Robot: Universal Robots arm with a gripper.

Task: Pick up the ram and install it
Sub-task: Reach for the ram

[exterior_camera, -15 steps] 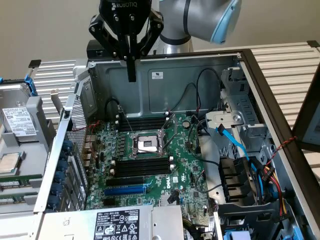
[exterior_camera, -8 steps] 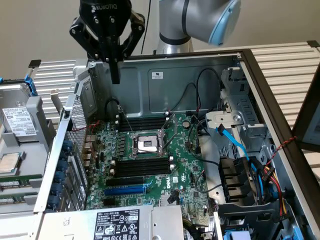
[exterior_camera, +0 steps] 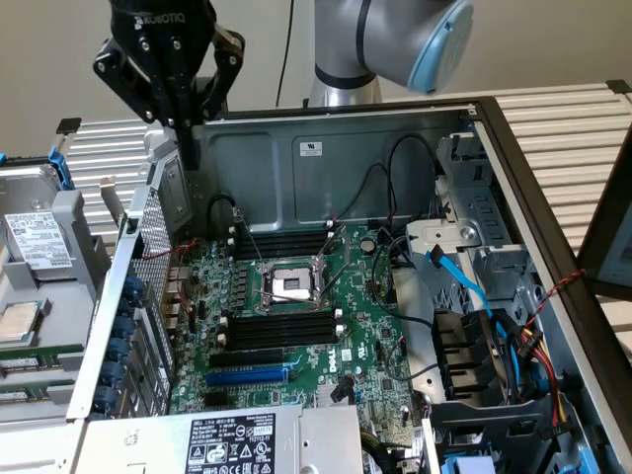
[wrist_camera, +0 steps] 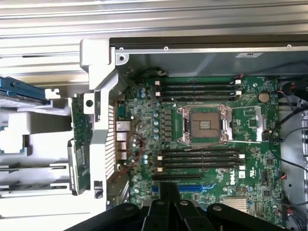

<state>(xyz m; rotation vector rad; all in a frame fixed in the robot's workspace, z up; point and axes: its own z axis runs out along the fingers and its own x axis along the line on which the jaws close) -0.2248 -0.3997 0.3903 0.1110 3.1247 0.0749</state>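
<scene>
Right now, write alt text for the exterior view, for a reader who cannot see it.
A robot arm's black gripper, shut and holding nothing, hangs above the corner of an open computer case on the exterior view's left. Inside lies a green motherboard with an open processor socket between rows of black memory slots.

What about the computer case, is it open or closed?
Open. The computer case has no cover on its upward side, and the green circuit board inside lies exposed to view.
</scene>
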